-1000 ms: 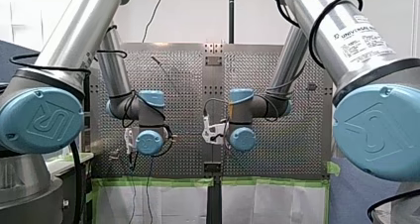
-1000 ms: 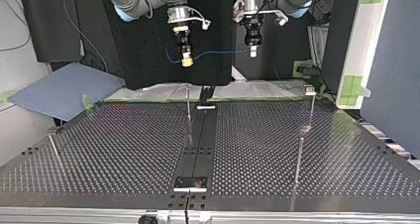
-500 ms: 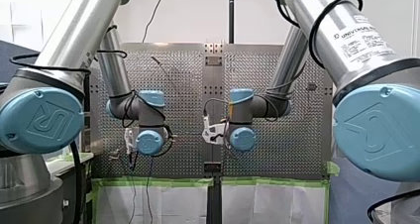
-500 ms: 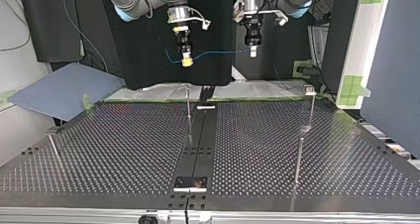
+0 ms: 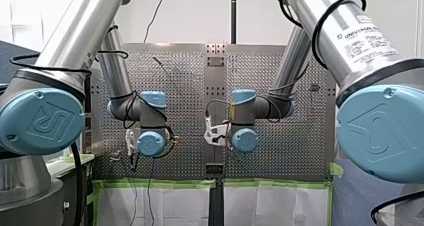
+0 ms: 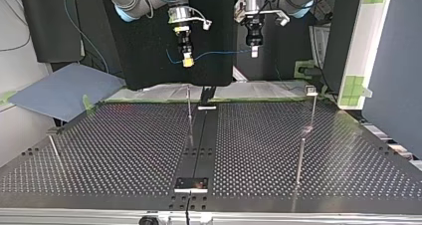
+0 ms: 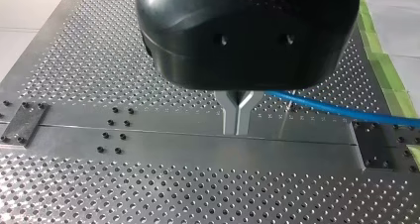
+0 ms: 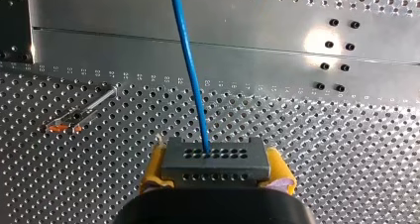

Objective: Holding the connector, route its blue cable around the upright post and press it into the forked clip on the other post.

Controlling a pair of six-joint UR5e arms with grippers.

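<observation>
My right gripper (image 8: 216, 167) has yellow pads and is shut on a grey connector (image 8: 216, 159) with rows of holes. The blue cable (image 8: 190, 70) leaves the connector's face and runs away over the plate. In the top view that gripper (image 6: 188, 61) hangs high at the back, and the cable (image 6: 219, 53) spans across to my left gripper (image 6: 254, 53). In the left wrist view its metal fingers (image 7: 237, 127) are closed together, with the cable (image 7: 337, 110) leaving beside them. Below stand a thin upright post (image 6: 189, 110) and a post with a forked clip (image 6: 310, 90).
The perforated table (image 6: 124, 150) has a dark rail (image 6: 201, 145) down its middle. Two more thin posts stand on it, one at the top view's right front (image 6: 300, 160) and one at its left (image 6: 54, 150). Green tape edges the far side.
</observation>
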